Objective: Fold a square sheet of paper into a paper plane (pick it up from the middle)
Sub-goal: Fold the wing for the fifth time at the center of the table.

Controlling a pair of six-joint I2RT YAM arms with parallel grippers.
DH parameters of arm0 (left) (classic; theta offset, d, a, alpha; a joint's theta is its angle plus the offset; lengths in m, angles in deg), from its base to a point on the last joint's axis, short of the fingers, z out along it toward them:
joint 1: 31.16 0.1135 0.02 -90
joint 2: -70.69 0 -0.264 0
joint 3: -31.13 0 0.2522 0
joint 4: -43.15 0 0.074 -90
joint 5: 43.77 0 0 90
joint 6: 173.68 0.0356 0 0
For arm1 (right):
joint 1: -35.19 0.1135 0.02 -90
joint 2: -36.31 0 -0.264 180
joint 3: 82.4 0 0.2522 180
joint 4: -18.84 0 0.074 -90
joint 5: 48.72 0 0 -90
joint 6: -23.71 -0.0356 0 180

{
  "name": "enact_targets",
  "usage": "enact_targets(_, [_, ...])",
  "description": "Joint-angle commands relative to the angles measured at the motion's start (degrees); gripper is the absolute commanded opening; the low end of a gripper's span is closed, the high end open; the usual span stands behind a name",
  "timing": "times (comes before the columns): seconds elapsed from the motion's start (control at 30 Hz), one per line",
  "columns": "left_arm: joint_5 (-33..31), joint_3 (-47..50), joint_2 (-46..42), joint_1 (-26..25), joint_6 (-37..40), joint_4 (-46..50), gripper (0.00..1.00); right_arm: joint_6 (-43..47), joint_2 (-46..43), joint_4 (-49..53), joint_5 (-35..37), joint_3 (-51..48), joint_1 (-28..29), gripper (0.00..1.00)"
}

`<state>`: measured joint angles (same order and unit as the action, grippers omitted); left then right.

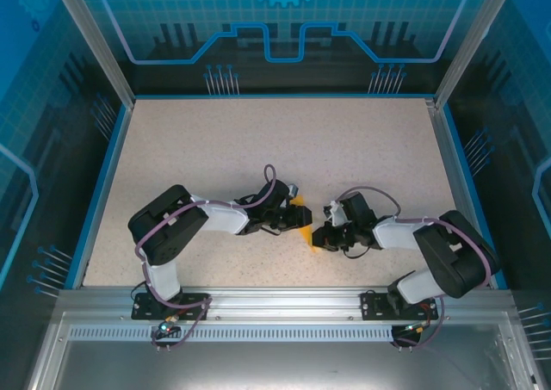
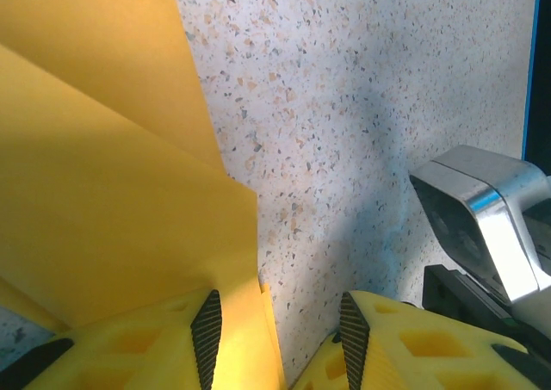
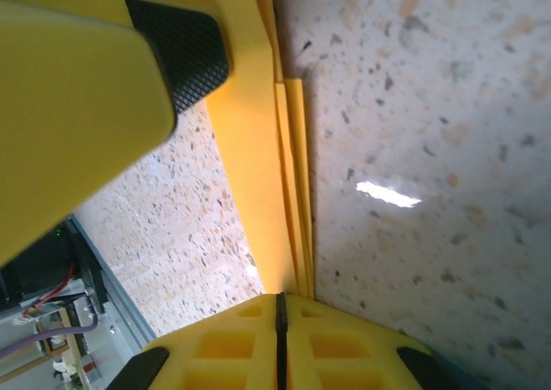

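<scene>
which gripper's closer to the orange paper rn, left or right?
Right. The right gripper is shut on the orange paper at its layered edge. The left gripper is open, with the paper's edge lying between its fingers beside one pad, unclamped.

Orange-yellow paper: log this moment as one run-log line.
orange-yellow folded paper sheet on speckled table | left fingers: open at sheet | right fingers: shut on sheet edge

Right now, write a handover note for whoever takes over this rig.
Left gripper: open, the sheet of paper reaching partway into its gap, unclamped.
Right gripper: shut on the sheet's layered edge.
Sheet: between both grippers, near the table front middle.
Done: several folds, layers stacked.
To do: remaining folds; no finished plane visible yet.
</scene>
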<state>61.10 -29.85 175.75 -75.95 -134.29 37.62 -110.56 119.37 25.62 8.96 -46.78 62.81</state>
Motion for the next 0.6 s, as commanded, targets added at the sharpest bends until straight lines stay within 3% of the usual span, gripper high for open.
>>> enact_targets(0.0, [-0.68,-1.03,1.82,0.22,0.69,3.31,0.45,2.15,-1.83,7.74,1.43,-1.77,1.04,0.09])
enact_targets(0.3, [-0.46,-1.34,2.17,0.23,0.38,3.44,0.45,1.82,-11.84,10.24,2.43,1.76,3.76,0.11])
enact_targets(0.57, [-0.37,-1.41,2.26,0.15,0.38,3.42,0.45,0.69,-7.43,7.7,3.67,4.18,5.52,0.11])
